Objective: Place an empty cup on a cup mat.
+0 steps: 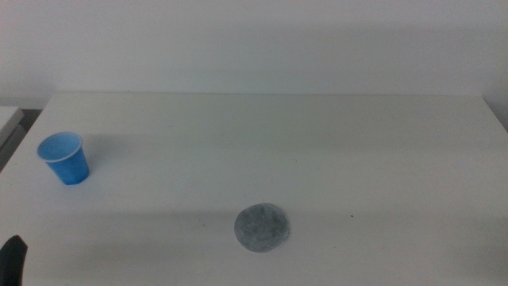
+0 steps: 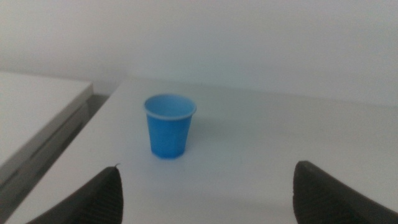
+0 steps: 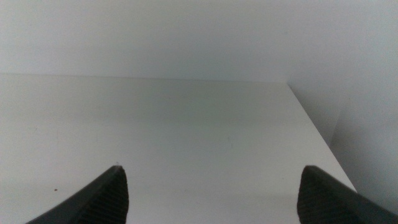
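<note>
The blue cup (image 1: 65, 158) stands upright and empty on the white table at the far left. The left wrist view shows it (image 2: 168, 126) ahead of my left gripper (image 2: 205, 193), whose jaws are wide open and well short of it. In the middle view only a dark tip of the left gripper (image 1: 12, 258) shows at the bottom left corner. The grey speckled cup mat (image 1: 261, 228) lies flat near the front middle of the table, bare. My right gripper (image 3: 211, 196) is open and empty over bare table; it is out of the middle view.
The white table (image 1: 317, 151) ends at a white wall at the back. A lower grey-white surface (image 2: 31, 118) lies beyond the table's left edge, near the cup. The table's right edge (image 3: 317, 137) shows in the right wrist view.
</note>
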